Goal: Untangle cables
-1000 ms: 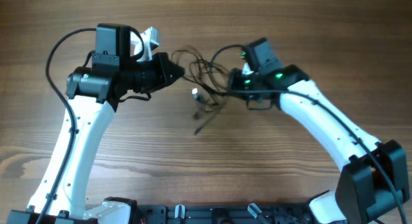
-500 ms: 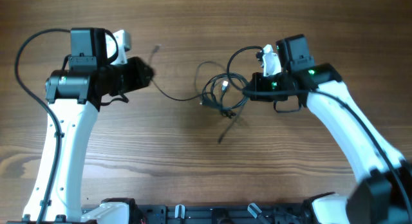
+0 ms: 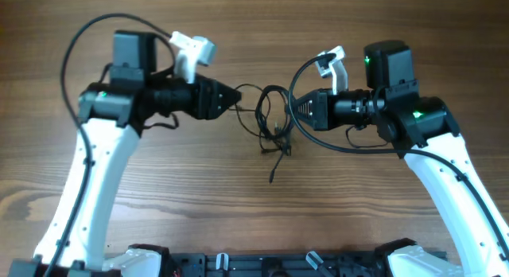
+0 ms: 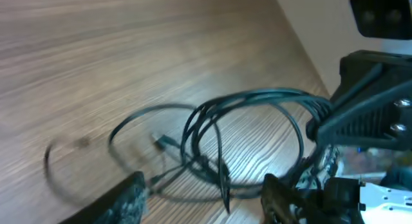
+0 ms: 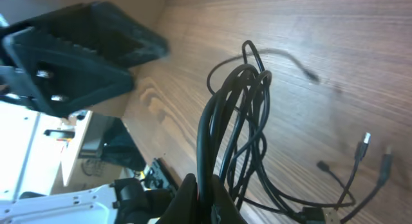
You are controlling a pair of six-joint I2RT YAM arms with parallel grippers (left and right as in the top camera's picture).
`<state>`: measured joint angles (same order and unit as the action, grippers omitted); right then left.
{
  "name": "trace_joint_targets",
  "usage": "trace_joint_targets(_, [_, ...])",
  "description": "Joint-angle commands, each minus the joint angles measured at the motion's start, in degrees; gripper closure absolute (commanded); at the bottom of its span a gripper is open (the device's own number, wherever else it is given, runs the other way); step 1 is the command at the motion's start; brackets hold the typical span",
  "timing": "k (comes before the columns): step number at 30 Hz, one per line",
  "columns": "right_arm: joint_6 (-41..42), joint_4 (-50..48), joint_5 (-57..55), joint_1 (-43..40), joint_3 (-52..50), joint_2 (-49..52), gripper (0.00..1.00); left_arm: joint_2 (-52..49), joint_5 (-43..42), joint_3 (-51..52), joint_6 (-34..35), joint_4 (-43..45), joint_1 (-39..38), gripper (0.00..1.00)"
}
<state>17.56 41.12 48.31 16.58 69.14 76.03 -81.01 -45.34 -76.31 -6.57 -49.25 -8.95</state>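
The cables (image 3: 269,118) are a tangle of thin black loops hanging between my two grippers at the table's middle. One loose end (image 3: 273,177) trails toward the front. My left gripper (image 3: 238,99) points right at the edge of the tangle. In the left wrist view the left gripper (image 4: 203,201) stands open, its fingers (image 4: 129,199) wide apart, with the cable loops (image 4: 248,114) just ahead. My right gripper (image 5: 206,195) is shut on a bundle of cable strands (image 5: 235,114) that rise from its jaws. Small plug ends (image 5: 365,140) hang above the wood.
The wooden table (image 3: 254,221) stretches all round the tangle. The white arms (image 3: 87,189) reach in from the front left and front right. A dark rail (image 3: 262,265) runs along the table's front edge.
My left gripper pulled a strand out to the left, opened and let it go, then came back right to the tangle. The right gripper stayed shut on the bundle and moved up.
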Motion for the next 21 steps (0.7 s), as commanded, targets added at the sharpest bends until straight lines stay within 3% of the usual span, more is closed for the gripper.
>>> trace_joint_targets(1, [1.0,0.1,3.2,0.0,1.1,-0.7,0.96,-5.6,0.4,-1.3,-2.0,1.7,-3.8,0.47])
trace_joint_targets(7, [2.0,0.1,3.0,0.0,1.1,-0.6,0.95,-12.0,0.4,-1.3,-2.0,4.1,-7.1,0.53])
trace_joint_targets(15, [1.9,1.2,2.9,0.0,1.1,-0.6,0.95,-18.4,1.7,-1.3,-1.4,8.6,-8.5,0.78])
trace_joint_targets(21, [1.7,1.8,2.0,0.0,1.1,-0.6,0.96,-19.6,0.0,-1.3,0.2,11.4,-10.7,0.73])
